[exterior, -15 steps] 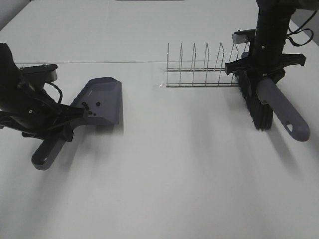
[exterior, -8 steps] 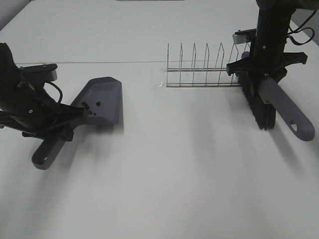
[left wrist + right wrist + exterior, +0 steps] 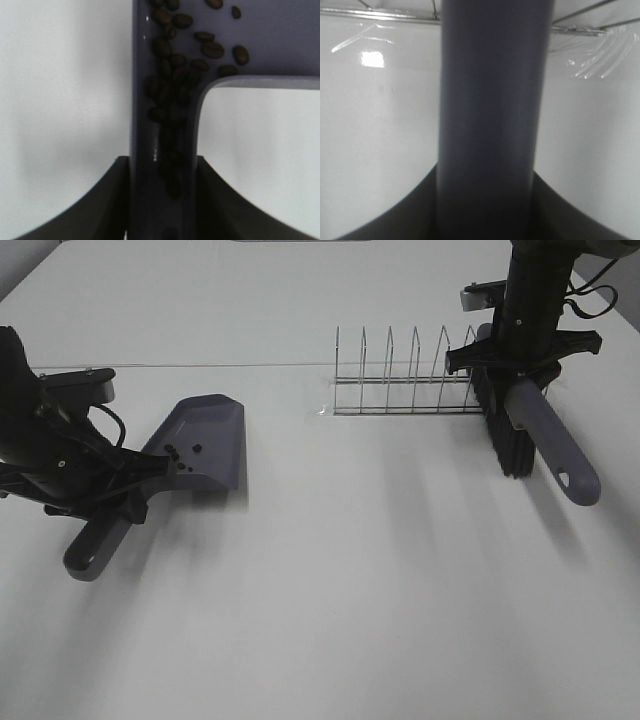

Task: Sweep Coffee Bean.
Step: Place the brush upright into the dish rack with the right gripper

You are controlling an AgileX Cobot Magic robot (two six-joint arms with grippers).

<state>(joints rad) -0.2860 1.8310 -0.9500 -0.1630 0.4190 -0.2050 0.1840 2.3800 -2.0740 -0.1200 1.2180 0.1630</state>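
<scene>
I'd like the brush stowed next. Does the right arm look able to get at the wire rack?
Probably yes: the right gripper, shut on the brush, hangs beside the wire rack's right end, and nothing stands between them.

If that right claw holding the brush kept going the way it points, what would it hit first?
The right gripper points roughly straight down, so the white table beside the wire rack comes first, probably through the brush it grips. Height above the table is unclear.

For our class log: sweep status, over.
Left hand shut on dustpan. Right hand shut on brush. Coffee beans in dustpan. Wire rack beside brush.
</scene>
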